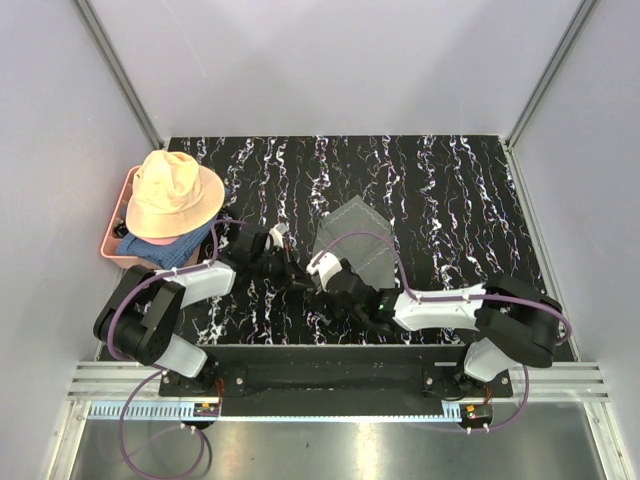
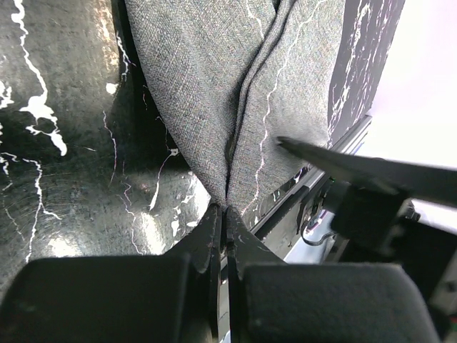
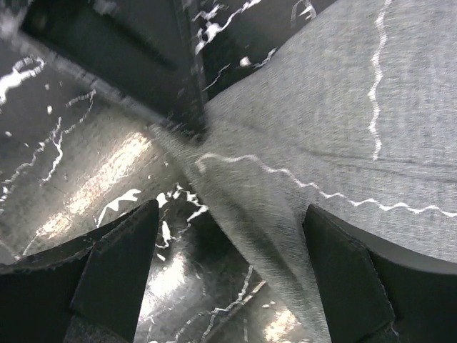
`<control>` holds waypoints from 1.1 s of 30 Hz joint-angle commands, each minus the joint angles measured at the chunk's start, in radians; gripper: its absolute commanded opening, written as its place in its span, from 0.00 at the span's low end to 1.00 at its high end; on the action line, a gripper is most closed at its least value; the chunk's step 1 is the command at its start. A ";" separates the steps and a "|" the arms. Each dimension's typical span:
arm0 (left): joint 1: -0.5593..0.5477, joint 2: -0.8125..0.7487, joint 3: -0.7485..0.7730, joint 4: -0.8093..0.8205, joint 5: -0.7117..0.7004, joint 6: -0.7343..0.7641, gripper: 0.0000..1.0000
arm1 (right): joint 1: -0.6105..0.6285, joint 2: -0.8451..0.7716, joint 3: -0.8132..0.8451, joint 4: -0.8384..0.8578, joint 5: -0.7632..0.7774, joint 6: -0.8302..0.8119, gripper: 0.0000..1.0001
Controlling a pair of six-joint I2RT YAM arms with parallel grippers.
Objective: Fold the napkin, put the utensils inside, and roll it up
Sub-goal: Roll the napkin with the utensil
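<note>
Since the left gripper (image 2: pixel 225 211) has its jaws pinched tight on a bit of the napkin (image 1: pixel 355 240), I'd say the fold is the step in hand, and the trick now is getting the other side to match. The grey cloth lies about mid-bench, somewhat nearer the near edge than the far one, with its near-left part drawn into a ridge where the left gripper holds it. From the left wrist view the fabric fans out from the pinch in two flaps with a crease between them, so it looks taut rather than slack.

The right gripper (image 3: pixel 232 214) is gaping wide with nothing in it, jaws straddling a raised pleat of the cloth just beside the left one's pinch. My take: close on that pleat low and square, catching every layer and not just one loose one, otherwise the fold comes out skewed. Then I'd move both arms together at the same height so the cloth doesn't twist, and lay edge over edge before letting go.

Two grippers this close could bump, so a slow approach for the right one seems wise. Can't spot the utensils in any view, so no idea where they are. The peach hat (image 1: pixel 175 195) and blue cloth (image 1: pixel 150 243) in the pink bin (image 1: pixel 112 252) by the left edge are well apart from all this
</note>
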 commanded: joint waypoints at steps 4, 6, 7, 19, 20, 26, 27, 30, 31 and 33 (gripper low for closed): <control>0.026 -0.026 0.038 -0.010 0.049 0.031 0.00 | 0.109 0.093 0.078 0.042 0.268 -0.031 0.90; 0.029 -0.028 0.040 -0.013 0.055 0.032 0.00 | 0.137 0.136 0.095 0.007 0.360 -0.032 0.90; 0.032 -0.028 0.040 -0.013 0.056 0.032 0.00 | 0.146 0.151 0.114 -0.004 0.418 -0.028 0.90; 0.053 -0.040 0.043 -0.033 0.061 0.045 0.00 | 0.172 0.221 0.125 -0.097 0.650 0.073 0.69; 0.055 -0.040 0.043 -0.033 0.060 0.045 0.00 | 0.174 0.216 0.122 -0.097 0.650 0.073 0.67; 0.064 -0.043 0.040 -0.032 0.053 0.046 0.00 | 0.181 0.198 0.099 -0.097 0.643 0.061 0.61; 0.069 -0.045 0.037 -0.030 0.053 0.045 0.00 | 0.186 0.196 0.095 -0.097 0.643 0.059 0.60; 0.070 -0.041 0.035 -0.022 0.053 0.045 0.00 | 0.200 0.191 0.092 -0.093 0.647 0.047 0.57; 0.070 -0.040 0.035 -0.024 0.053 0.043 0.00 | 0.206 0.191 0.091 -0.090 0.656 0.044 0.56; 0.072 -0.038 0.035 -0.019 0.052 0.043 0.00 | 0.213 0.193 0.091 -0.088 0.653 0.038 0.50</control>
